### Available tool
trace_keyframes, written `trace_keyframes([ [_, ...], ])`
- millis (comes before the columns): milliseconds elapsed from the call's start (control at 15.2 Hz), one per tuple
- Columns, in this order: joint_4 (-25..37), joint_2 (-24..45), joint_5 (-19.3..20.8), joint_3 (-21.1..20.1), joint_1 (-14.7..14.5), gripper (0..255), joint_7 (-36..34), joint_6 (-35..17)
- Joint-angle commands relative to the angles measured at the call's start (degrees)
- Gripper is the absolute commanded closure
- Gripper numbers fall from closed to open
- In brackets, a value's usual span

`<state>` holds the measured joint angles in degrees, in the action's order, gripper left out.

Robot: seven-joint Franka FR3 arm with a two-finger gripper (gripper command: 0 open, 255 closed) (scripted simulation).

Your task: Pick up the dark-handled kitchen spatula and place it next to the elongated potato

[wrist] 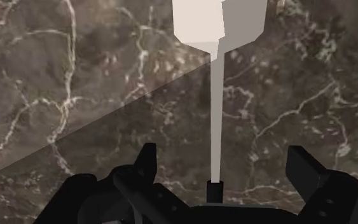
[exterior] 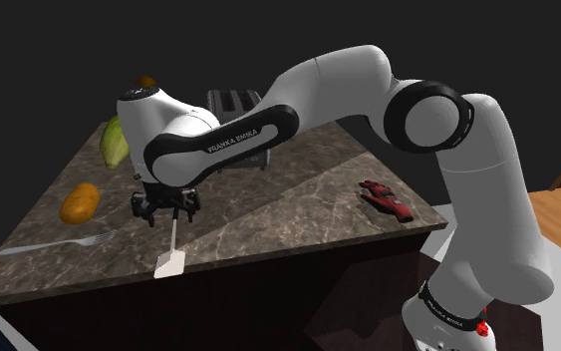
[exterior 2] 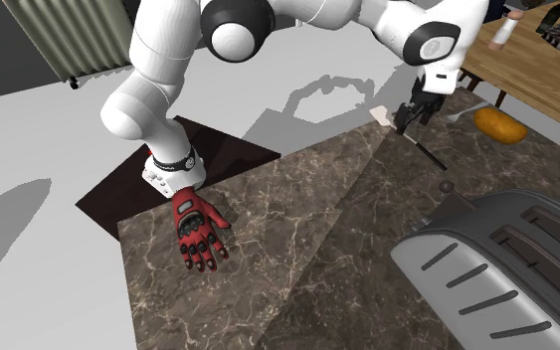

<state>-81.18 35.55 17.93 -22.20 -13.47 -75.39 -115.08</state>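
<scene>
- Dark veined stone worktop, black background behind it in the shoulder view; grey floor and a wooden table in the second exterior view.
- spatula lies flat on the worktop, pale blade right at the edge that runs along the bottom of the shoulder view; may overhang it, can't tell.
- Thin pale shaft runs from the blade back under the tool; the dark handle starts there and points inward toward the toaster.
- tool sits low over the shaft-handle junction, pointing down.
- Wrist view: fingers spread wide, shaft between them, neither touching it; not gripped.
- potato, orange, elongated, toward the worktop's left end in the shoulder view, apart from the spatula.
- fork between the potato and that same edge.
- Green leafy vegetable further back, past the potato.
- Red glove near the corner beside the stand, well apart from the spatula.
- Toaster partly behind the white arm in the shoulder view.
</scene>
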Motion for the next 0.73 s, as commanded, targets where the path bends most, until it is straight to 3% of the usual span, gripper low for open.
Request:
trace_keyframes([
  [0, 0.9, -1.3, -0.5, -0.3, 0.1, 0, 0.4, 2.1],
  [132, 2.7, -2.3, -1.0, -0.7, 0.0, 0, 0.7, 4.9],
  [660, 2.7, -2.3, -1.0, -0.7, 0.0, 0, 0.7, 4.9],
])
